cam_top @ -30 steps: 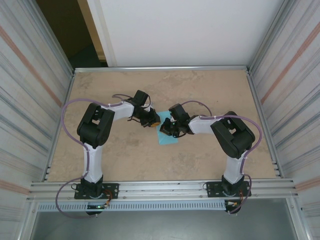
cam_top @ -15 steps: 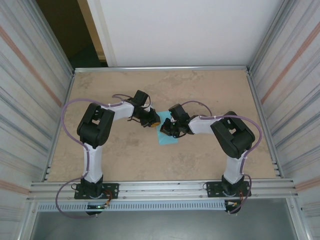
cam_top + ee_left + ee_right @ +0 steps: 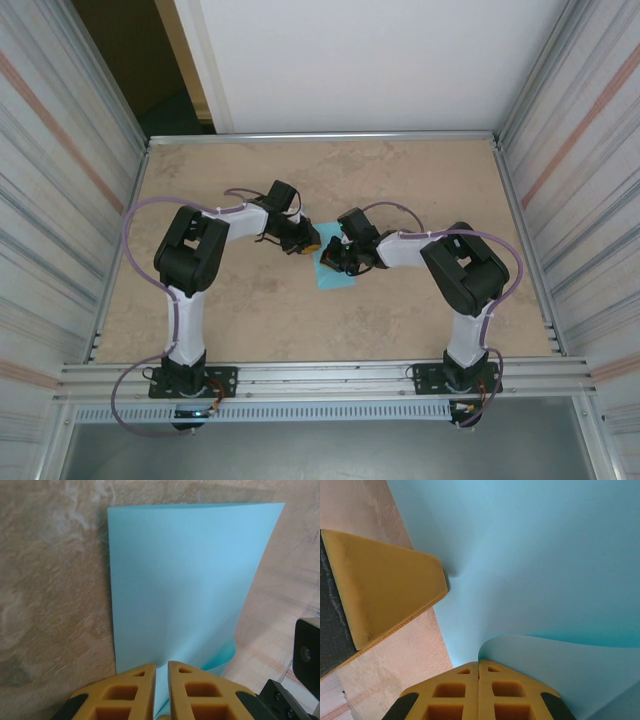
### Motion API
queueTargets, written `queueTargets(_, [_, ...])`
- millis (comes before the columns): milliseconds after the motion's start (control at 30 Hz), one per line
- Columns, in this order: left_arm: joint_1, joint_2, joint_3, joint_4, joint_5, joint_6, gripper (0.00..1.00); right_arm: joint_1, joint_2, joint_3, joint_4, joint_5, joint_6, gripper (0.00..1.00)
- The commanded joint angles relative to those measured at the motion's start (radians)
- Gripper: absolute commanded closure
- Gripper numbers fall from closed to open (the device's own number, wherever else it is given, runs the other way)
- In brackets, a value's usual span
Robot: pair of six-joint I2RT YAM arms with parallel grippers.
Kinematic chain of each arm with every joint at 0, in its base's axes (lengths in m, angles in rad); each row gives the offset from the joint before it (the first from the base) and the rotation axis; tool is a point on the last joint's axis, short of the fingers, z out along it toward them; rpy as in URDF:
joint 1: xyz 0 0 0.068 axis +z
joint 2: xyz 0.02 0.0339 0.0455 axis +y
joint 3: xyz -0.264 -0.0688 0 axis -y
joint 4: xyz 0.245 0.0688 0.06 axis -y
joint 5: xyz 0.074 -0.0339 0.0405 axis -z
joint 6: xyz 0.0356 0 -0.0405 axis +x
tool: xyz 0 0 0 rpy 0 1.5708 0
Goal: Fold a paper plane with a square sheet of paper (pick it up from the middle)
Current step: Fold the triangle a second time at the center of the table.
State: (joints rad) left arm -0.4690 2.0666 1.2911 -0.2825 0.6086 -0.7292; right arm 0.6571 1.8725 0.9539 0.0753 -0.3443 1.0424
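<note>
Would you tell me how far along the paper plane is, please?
Early. The square sheet of paper lies doubled over on the table, one loose layer curling. The left gripper pinches one edge; the right gripper is shut on the curled layer. No pointed nose or wings yet, so most folds remain.

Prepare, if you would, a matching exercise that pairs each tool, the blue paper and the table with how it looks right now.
Column one:
1. left tool
2. right tool
3. square sheet of paper
4. table

Column two:
A. light blue, lying flat except for one flap that curls up
B. mottled beige, bare around the paper
C. fingers pressed together with no gap, at the curled flap
D. fingers a thin slit apart, with the paper's edge between them

Pairs: 1-D, 2-C, 3-A, 4-B
</note>
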Motion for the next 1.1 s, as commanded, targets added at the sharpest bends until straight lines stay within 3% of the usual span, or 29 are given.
queueTargets(0, [0.000,0.010,-0.024,-0.038,-0.010,0.004,0.84,0.007,0.026,0.015,-0.008,-0.004,-0.013,1.00])
queueTargets(533, [0.000,0.001,-0.002,-0.050,-0.006,0.005,0.83,0.006,0.045,0.021,-0.040,0.008,-0.006,0.99])
queueTargets(633, [0.003,-0.015,0.025,-0.061,0.001,0.008,0.83,0.007,0.053,0.022,-0.057,0.006,0.005,0.94])
queueTargets(800, [0.040,-0.054,0.098,-0.082,0.000,0.014,0.81,0.007,0.042,0.008,-0.062,0.014,0.009,0.76])
queueTargets(1067, [0.131,-0.129,0.124,-0.118,-0.042,0.046,0.78,0.007,0.038,0.011,-0.057,0.008,0.004,0.67])
